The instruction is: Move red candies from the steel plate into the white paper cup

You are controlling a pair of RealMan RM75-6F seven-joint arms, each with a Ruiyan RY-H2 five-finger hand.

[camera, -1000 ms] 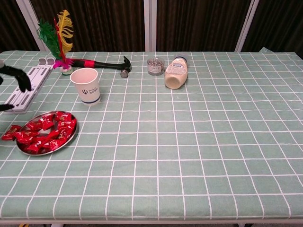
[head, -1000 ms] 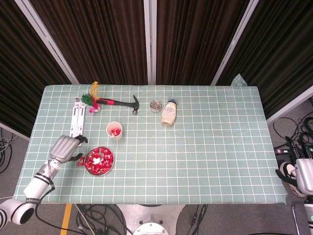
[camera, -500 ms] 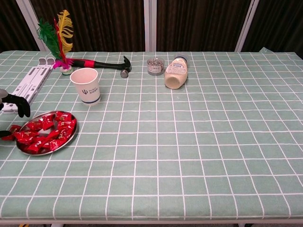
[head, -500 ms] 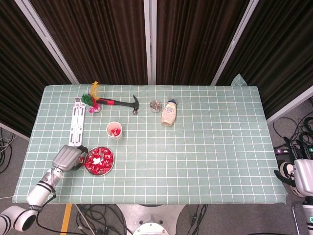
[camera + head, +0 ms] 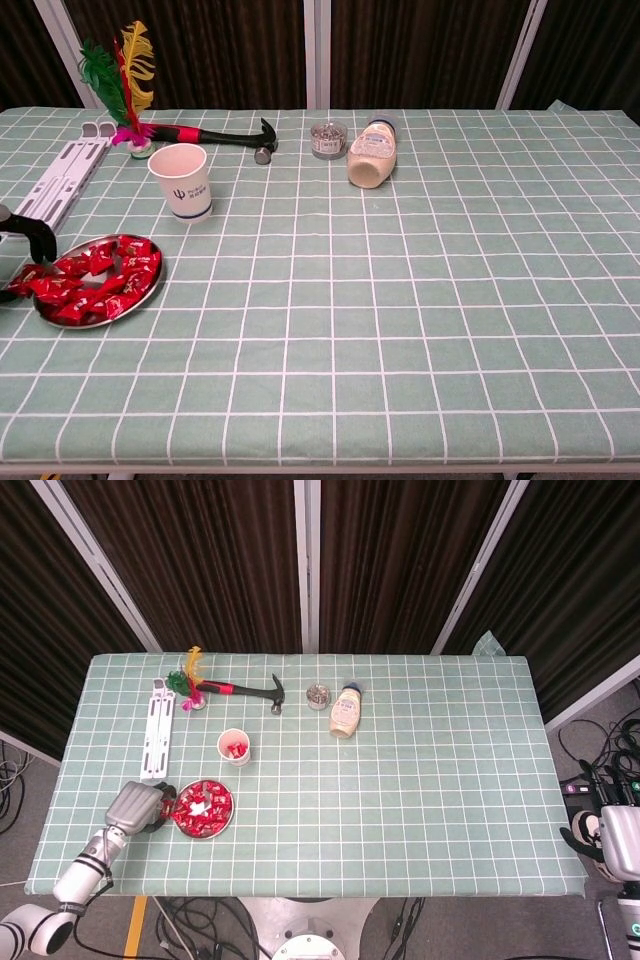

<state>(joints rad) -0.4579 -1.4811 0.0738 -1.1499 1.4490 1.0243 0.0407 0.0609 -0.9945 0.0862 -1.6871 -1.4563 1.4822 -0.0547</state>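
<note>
Across the whole table (image 5: 420, 780) I see a green checked cloth, widest left to right in the head view. Only that view shows me both arms: my left arm (image 5: 85, 858) reaches up from the near left corner, and my right hand (image 5: 612, 842) hangs off the table past the right edge, low beside some cables. Whether that right hand is wide or closed I cannot tell. The chest view misses it entirely.

My left hand (image 5: 137, 805) sits at the left rim of the steel plate (image 5: 226, 823), its dark fingers (image 5: 38, 238) curled down over the plate's edge. In the chest view only those fingertips enter from the left border, just at the nearest red candies (image 5: 92, 279). I cannot tell if they pinch a wrapper or only touch it.

The white folding stand (image 5: 156, 729) lies behind the hand, its long axis running away from me. A hammer (image 5: 250, 691) lies along the back row, head to the right, red grip to the left, beside a feathered shuttlecock (image 5: 122, 70) that stands upright in the chest view. A mayonnaise bottle (image 5: 346, 710) lies on its side, cap pointing to the far edge, with a small round tin (image 5: 318, 695) just left of it.

The white paper cup (image 5: 182, 180) stands upright just behind the plate; from above I see red candies already inside it, which the chest view hides.
</note>
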